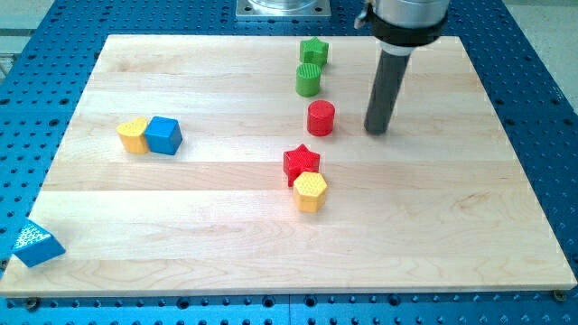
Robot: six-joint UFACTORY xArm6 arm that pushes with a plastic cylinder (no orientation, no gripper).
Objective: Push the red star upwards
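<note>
The red star (pixel 301 162) lies near the board's middle, with a yellow hexagon (pixel 310 190) touching its lower right side. A red cylinder (pixel 321 118) stands just above the star. My tip (pixel 377 130) rests on the board to the right of the red cylinder, above and to the right of the red star, apart from both.
A green cylinder (pixel 309 79) and a green star (pixel 314 51) stand above the red cylinder. A yellow block (pixel 134 135) and a blue cube (pixel 163 135) touch at the view's left. A blue triangle (pixel 36 244) lies across the wooden board's edge at bottom left.
</note>
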